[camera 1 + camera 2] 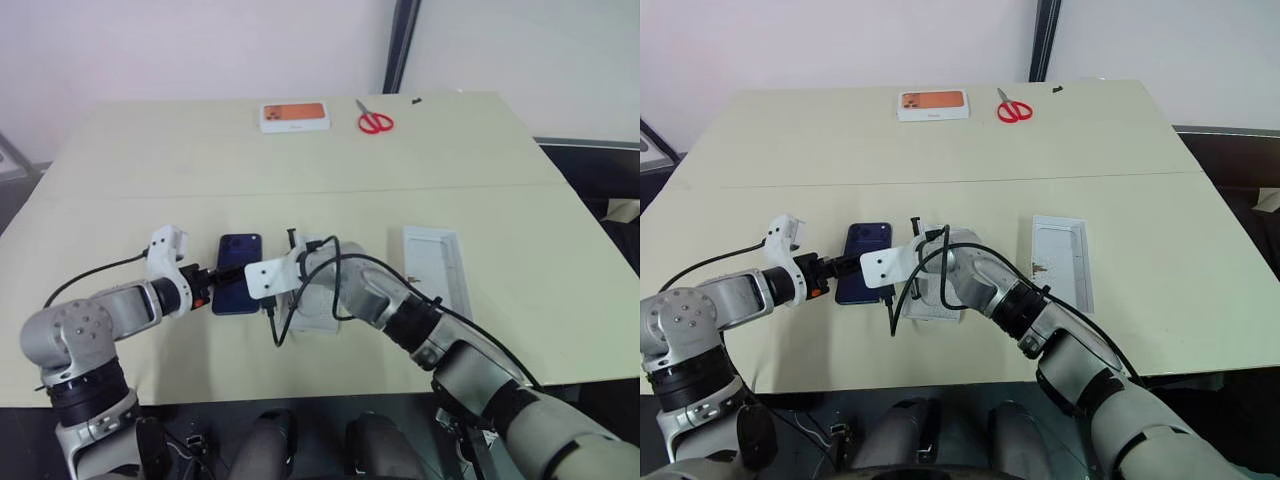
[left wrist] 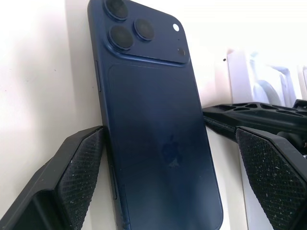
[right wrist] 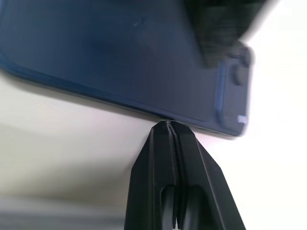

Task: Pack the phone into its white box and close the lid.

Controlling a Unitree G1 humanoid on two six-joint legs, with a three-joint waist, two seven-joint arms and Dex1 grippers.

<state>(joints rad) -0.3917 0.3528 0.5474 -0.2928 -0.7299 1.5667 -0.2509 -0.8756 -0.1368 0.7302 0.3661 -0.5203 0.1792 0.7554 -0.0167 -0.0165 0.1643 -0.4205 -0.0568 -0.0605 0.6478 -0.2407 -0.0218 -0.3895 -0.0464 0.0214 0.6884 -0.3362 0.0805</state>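
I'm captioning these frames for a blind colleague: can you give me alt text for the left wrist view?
A dark navy phone lies back-up on the pale table, camera cluster at its far end, between the open left gripper. One textured black finger touches the phone's edge; the other stands clear of it.

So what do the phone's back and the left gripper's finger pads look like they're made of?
The phone: its back looks like smooth glass or polished metal with a satin sheen, since a soft reflection and a faint logo show on the navy surface; which one I can't tell. The left gripper fingers: black pads with a fine knurled grid, probably rubber or textured plastic.
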